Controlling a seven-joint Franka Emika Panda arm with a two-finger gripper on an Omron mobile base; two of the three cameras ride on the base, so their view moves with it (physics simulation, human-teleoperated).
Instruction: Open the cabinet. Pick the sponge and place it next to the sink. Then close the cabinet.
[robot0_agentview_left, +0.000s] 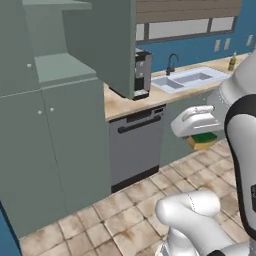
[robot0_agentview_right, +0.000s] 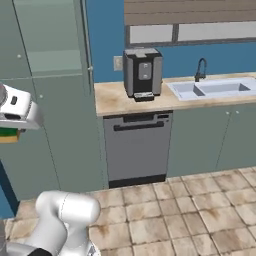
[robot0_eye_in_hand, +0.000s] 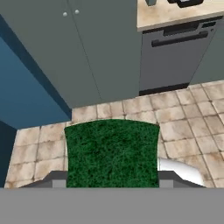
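Sponge (robot0_eye_in_hand: 112, 153) sits clamped between the two dark fingertips of the gripper (robot0_eye_in_hand: 112, 179), its green scrub face turned toward the hand camera and spanning the whole gap between them. The jaws stand about half spread, pressed against the sponge's two sides, so they are grasping it rather than hanging loose. In the left base view the sponge (robot0_agentview_left: 202, 140) shows as a yellow block with a green layer, tucked under the white hand (robot0_agentview_left: 196, 121) and held in the air above the tiled floor (robot0_agentview_left: 130, 210), in front of the low counter fronts. In the right base view a sliver of the sponge (robot0_agentview_right: 9, 134) peeks out beneath the hand at the left edge.

The tall grey-green cabinet (robot0_agentview_left: 50, 145) has an upper door (robot0_agentview_left: 102, 42) swung wide open, showing a bare shelf (robot0_agentview_left: 64, 67) inside. Beside the cabinet stands the dark grey dishwasher (robot0_agentview_right: 136, 147), with a coffee machine (robot0_agentview_right: 143, 72) on the countertop (robot0_agentview_right: 112, 102) above it. The sink (robot0_agentview_right: 215, 89) with its dark curved faucet (robot0_agentview_right: 200, 69) lies further along the same counter, well apart from the sponge.
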